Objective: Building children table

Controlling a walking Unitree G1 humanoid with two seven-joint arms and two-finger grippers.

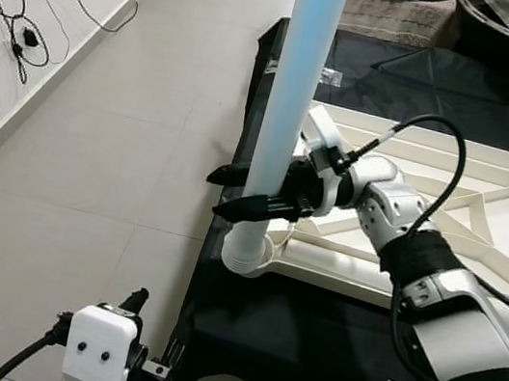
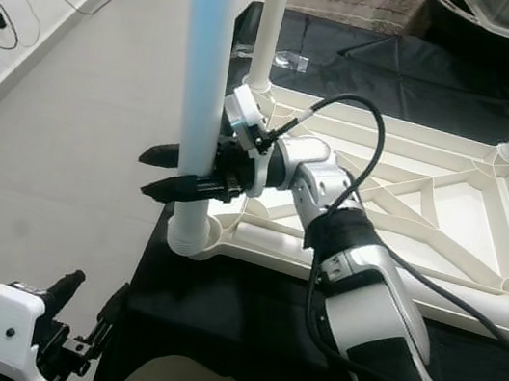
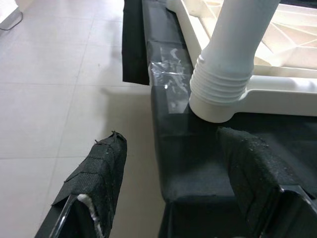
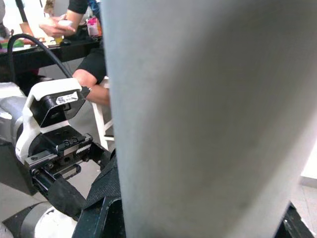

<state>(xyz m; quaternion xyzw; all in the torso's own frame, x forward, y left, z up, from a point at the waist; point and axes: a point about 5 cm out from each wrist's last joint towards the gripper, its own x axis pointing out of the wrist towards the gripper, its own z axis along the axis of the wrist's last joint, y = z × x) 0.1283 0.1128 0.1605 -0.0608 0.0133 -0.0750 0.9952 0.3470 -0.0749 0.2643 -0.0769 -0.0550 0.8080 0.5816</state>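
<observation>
From the head views, the upright table leg (image 1: 283,107) is seen clasped between the right gripper (image 1: 235,192) fingers, its ribbed foot at the upturned tabletop (image 1: 484,219) corner socket. In the left wrist view, the left gripper (image 3: 173,183), fingers spread and empty, is held low beside that socket. In the right wrist view, a seated person (image 4: 89,64) is seen behind.
</observation>
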